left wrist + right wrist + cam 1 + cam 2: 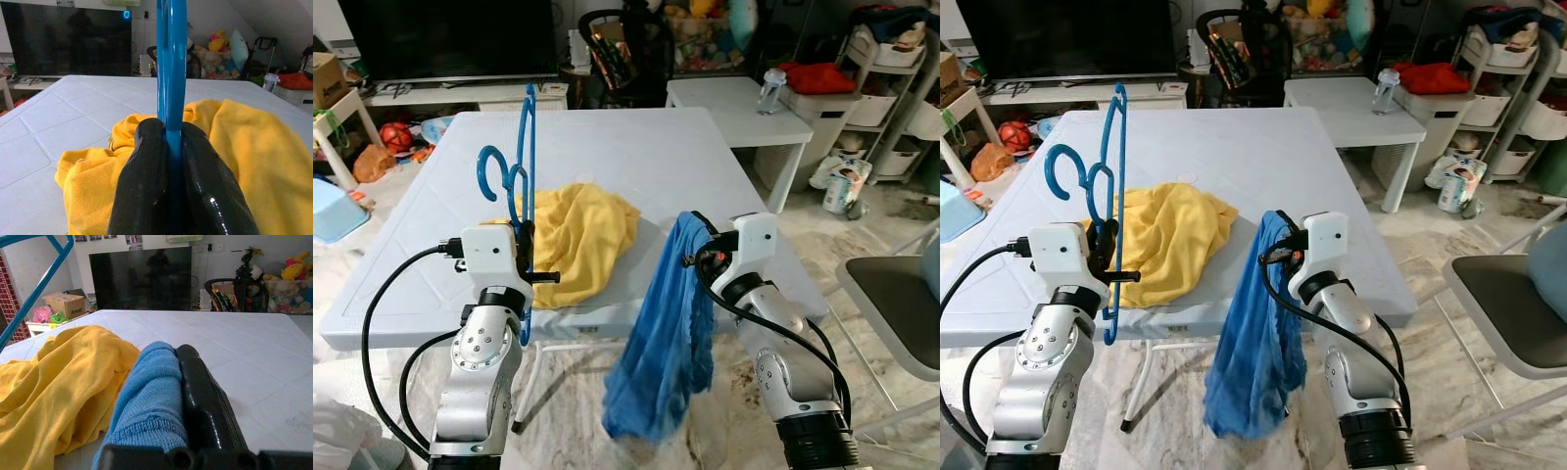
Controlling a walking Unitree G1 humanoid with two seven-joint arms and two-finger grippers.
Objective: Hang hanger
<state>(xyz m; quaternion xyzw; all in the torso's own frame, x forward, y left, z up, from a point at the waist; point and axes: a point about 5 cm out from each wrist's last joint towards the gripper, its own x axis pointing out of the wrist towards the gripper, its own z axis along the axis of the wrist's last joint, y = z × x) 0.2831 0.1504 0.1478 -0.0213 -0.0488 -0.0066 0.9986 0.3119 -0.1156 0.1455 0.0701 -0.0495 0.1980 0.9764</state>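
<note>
Standing upright above the near left part of the counter (724, 186), the blue hanger (521, 186) is held by its shoulder near the hook in the left pincer (525, 257), whose two black fingers (146, 181) are closed tightly on the plastic, as the left wrist view shows plainly; the hook is turned to the robot's left and stands well clear of the counter top. Just behind and beside the hanger a yellow garment (578, 240) is seen lying crumpled on the counter, apart from the hanger as far as can be judged. To the right, a blue cloth (661, 343) is draped over the right pincer (697, 242) and is held clamped there, most of it hanging down past the counter's near edge toward the floor. No rail or hook on which the hanger might be hung can be made out among the television, shelves and chair around the counter, so the hanging step is judged not yet begun. Several slips are to be feared: the thin shoulder may be twisted in the narrow grip if the arm is swung quickly, letting the hanger tip sideways; the hook may be caught in the yellow garment if it is lowered; and the hanging cloth may be snagged on the counter's edge.
</note>
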